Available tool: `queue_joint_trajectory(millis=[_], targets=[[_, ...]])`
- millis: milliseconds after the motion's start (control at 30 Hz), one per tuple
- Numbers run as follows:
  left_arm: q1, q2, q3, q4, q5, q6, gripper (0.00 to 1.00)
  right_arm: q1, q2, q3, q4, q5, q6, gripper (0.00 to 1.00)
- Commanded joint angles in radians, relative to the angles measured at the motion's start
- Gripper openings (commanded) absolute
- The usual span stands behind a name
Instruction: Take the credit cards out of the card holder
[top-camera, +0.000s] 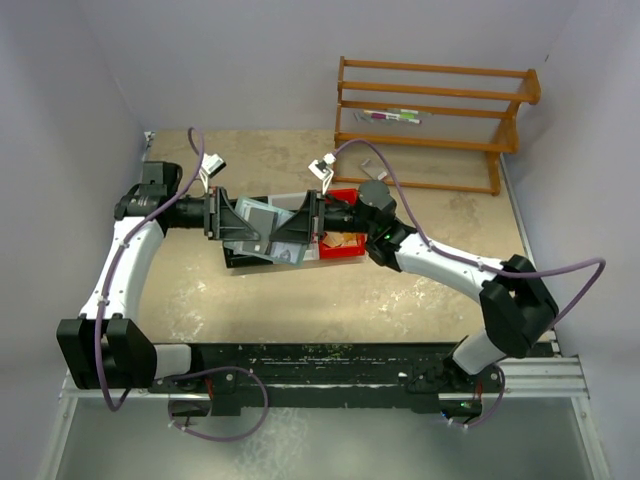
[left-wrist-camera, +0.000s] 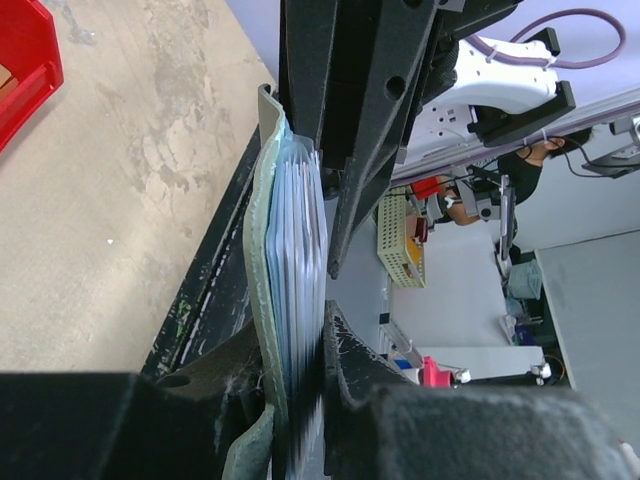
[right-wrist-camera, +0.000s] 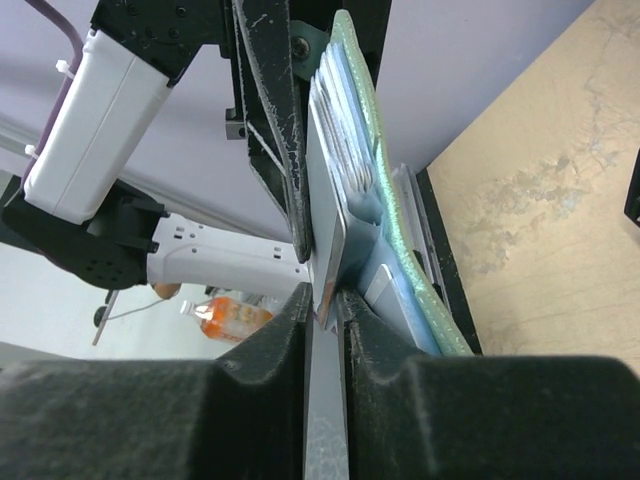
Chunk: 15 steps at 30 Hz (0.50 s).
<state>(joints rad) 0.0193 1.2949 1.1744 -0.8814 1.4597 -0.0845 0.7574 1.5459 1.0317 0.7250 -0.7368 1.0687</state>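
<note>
From above, both arms meet over the tan bench (top-camera: 330, 300), above a black plastic bin (top-camera: 238, 260) and a red plastic bin (top-camera: 342, 254) set side by side. An orange wooden rack (top-camera: 430, 95) stands well apart at the far right. Between the left gripper (top-camera: 238, 222) and the right gripper (top-camera: 302, 222) hangs the small flat grey-green card holder (top-camera: 268, 240), with the thin grey-blue credit cards (top-camera: 256, 214) in it, lifted off the bench. The fingers cover its ends, so the grips are hard to make out here. The left wrist view shows the left jaws clenched on the card holder's end, the cards edge-on inside and the right gripper's black fingers across the far end. The nearest part is blurred. The right wrist view shows the right jaws pinched on a projecting card edge, with the holder's green wall just beside. The number of cards cannot be told.
</note>
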Motion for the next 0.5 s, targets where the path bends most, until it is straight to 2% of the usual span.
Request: queue_joint_trajectory(millis=[0,167,333,467], targets=[[-0.009,-0.016,0.038,-0.037,0.045,0.065,0.24,0.008,-0.001,0.02,0.085,0.014,0.017,0.15],[-0.009,-0.02,0.029,-0.036,-0.021,0.092,0.32,0.008,0.007,0.025,0.052,0.026,0.012,0.0],[-0.009,-0.011,0.025,-0.057,0.054,0.119,0.45,0.008,-0.013,0.013,0.028,0.038,-0.014,0.0],[-0.009,-0.002,0.034,-0.099,0.152,0.163,0.47,0.009,-0.021,-0.001,0.043,0.029,-0.016,0.0]])
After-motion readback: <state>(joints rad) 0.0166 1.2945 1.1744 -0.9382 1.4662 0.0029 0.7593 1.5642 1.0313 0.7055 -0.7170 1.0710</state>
